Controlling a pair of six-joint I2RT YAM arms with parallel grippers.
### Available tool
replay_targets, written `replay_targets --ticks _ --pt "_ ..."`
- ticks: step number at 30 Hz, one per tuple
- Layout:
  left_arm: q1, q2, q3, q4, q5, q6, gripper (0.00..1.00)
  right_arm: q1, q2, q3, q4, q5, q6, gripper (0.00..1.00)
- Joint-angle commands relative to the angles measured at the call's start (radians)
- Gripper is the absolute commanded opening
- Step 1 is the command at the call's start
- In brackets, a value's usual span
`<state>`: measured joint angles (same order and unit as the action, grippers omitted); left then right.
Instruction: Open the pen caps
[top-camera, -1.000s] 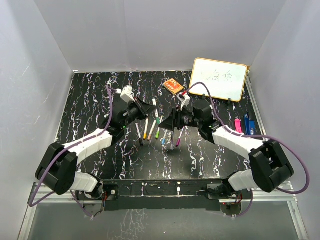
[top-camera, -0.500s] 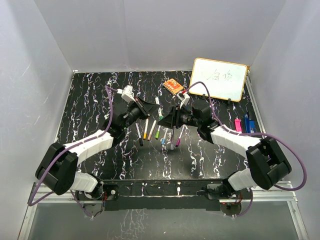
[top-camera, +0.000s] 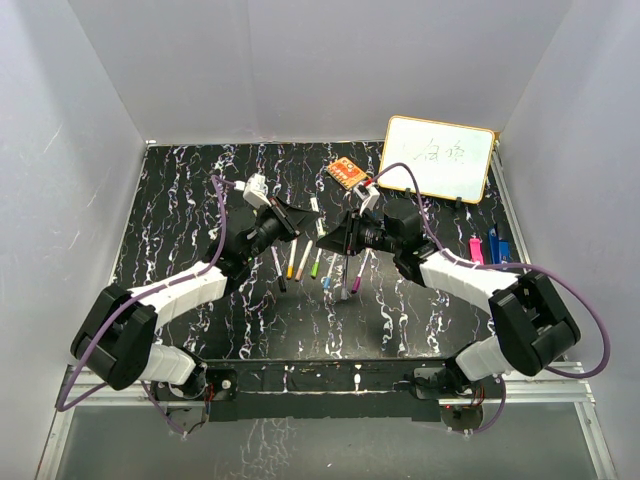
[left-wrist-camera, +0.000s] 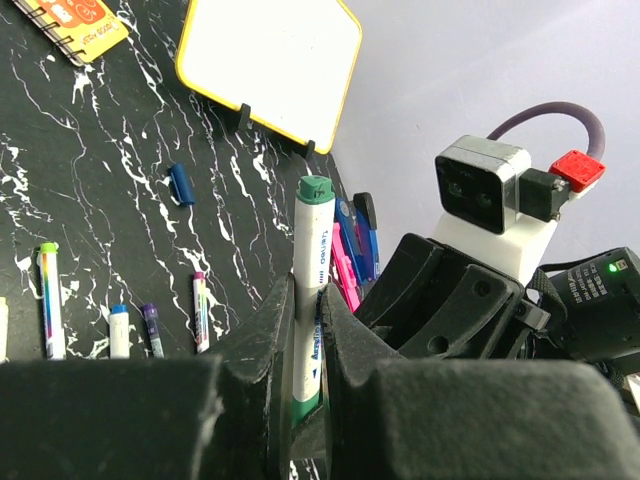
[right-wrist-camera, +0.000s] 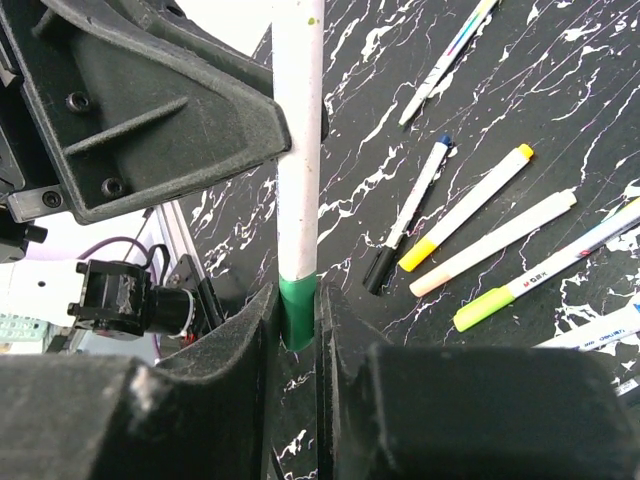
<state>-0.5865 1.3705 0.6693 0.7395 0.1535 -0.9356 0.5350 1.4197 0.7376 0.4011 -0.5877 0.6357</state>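
Note:
My left gripper is shut on the white barrel of a pen and holds it above the table, between the two arms. A green end piece tops the pen in the left wrist view. My right gripper is shut on the green pen cap at the barrel's other end. Several more capped pens lie in a row on the black marbled table below: a yellow-capped one, a dark-capped one and a lime-capped one. A loose blue cap lies apart.
A yellow-framed whiteboard stands at the back right. An orange notebook lies left of it. Pink and blue clips lie at the right edge. White walls enclose the table.
My right gripper has closed its jaws on the green cap. The left gripper has kept its hold on the barrel.

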Motion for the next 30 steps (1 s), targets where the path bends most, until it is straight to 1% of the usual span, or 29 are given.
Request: replay_targets --ticks 1,5,8,9,10,11,12,14,16,22,30 --pt "-0.006 -0.024 -0.004 0.051 -0.002 -0.001 0.00 0.005 0.010 0.020 0.077 0.008 0.005 0.10" --pt "-0.006 -0.026 -0.011 0.062 -0.005 -0.005 0.00 0.005 0.011 0.017 0.085 0.008 0.010 0.00" --pt "-0.006 -0.029 -0.012 0.064 -0.002 -0.001 0.00 0.005 0.009 0.015 0.087 0.009 0.009 0.00" --pt "-0.006 -0.030 -0.011 0.062 0.001 0.002 0.07 0.004 0.006 0.014 0.088 0.009 0.009 0.00" --pt "-0.007 -0.032 -0.009 0.059 0.004 0.006 0.19 0.005 0.004 0.013 0.087 0.007 0.008 0.00" --pt "-0.006 -0.035 -0.008 0.053 0.004 0.011 0.32 0.005 0.002 0.011 0.086 0.007 0.006 0.00" --pt "-0.006 -0.038 -0.009 0.051 0.004 0.014 0.38 0.005 -0.002 0.011 0.084 0.006 0.003 0.00" --pt "-0.006 -0.043 -0.011 0.053 0.005 0.017 0.44 0.005 -0.007 0.011 0.075 0.007 -0.003 0.00" --pt "-0.006 -0.045 -0.011 0.054 0.012 0.018 0.46 0.005 -0.012 0.013 0.068 0.004 -0.007 0.00" --pt "-0.006 -0.035 -0.006 0.055 0.010 0.023 0.46 0.005 -0.024 0.003 0.054 -0.009 -0.013 0.00" --pt "-0.006 0.024 0.027 0.076 0.043 0.019 0.44 0.005 -0.034 -0.011 0.050 -0.024 -0.009 0.00"
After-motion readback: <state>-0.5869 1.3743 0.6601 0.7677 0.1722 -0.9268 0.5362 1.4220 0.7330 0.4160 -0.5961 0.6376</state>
